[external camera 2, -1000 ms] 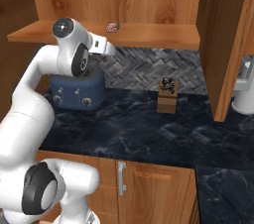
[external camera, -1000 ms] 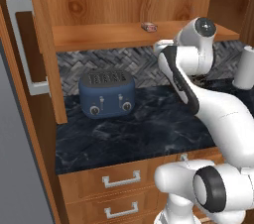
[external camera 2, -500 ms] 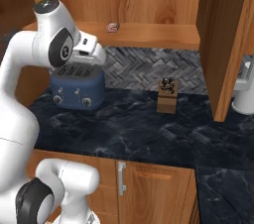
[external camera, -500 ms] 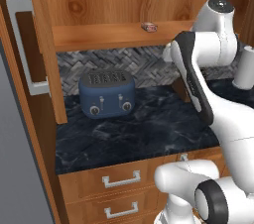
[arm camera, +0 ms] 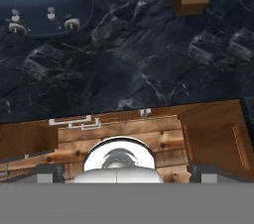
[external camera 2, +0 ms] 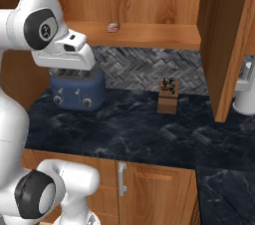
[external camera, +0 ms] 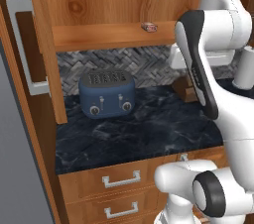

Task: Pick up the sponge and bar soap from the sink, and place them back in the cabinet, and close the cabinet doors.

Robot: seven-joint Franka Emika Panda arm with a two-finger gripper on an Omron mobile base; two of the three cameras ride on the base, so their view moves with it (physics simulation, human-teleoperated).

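- The bar soap point(external camera: 149, 27) lay on the cabinet point(external camera: 109, 5) shelf above the toaster point(external camera: 107, 94), too small to make out clearly.
- The jaws stood spread wide above the surface point(arm camera: 149, 69), grasping nothing; their tips were cut off.

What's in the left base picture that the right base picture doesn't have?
Left base view: the open brown wooden cabinet door with a silver bar handle, and two drawers. Right base view: a lower wooden door with an upright handle. Both: the dark blue toaster, and the small pinkish bar soap on the wooden shelf.
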